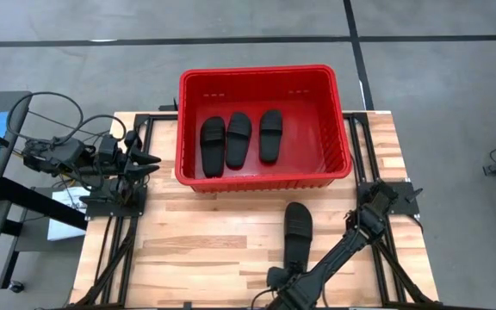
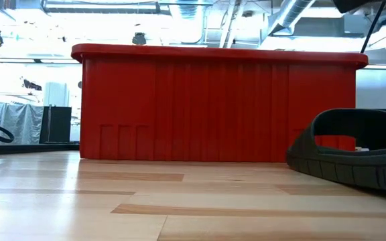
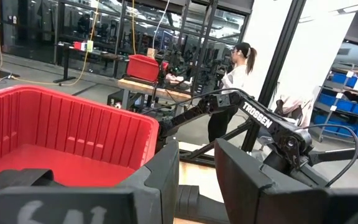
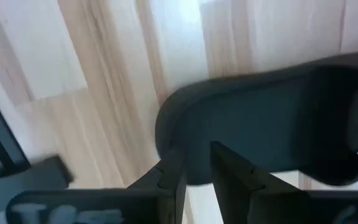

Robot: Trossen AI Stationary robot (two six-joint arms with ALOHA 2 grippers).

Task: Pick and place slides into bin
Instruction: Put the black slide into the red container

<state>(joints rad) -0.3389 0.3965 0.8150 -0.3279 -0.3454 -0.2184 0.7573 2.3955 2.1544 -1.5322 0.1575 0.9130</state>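
Observation:
The red bin (image 1: 257, 73) (image 2: 213, 100) stands at the table's far middle. Three black slides (image 1: 213, 146) (image 1: 238, 139) (image 1: 270, 135) lie side by side on its floor. One more slide (image 1: 298, 228) (image 2: 354, 157) rests on its sole on the wood in front of the bin, strap toward the bin. My right gripper (image 1: 281, 277) (image 4: 197, 155) points steeply down at that slide's near end, its fingers a narrow gap apart. My left gripper (image 1: 153, 160) (image 3: 197, 155) waits level at the table's left beside the bin, fingers slightly apart, with nothing between them. My right gripper comes from above at the near end of the slide's sole (image 4: 179, 134). Its two fingertips (image 4: 173, 171) stand over the rounded edge there. Whether they touch the slide, I cannot tell. The slide lies flat on the table.
Black metal frames (image 1: 114, 232) (image 1: 394, 250) run along the table's left and right sides. Bare wood (image 1: 205, 258) lies at the near left. A person (image 3: 238, 68) stands in the room beyond the table.

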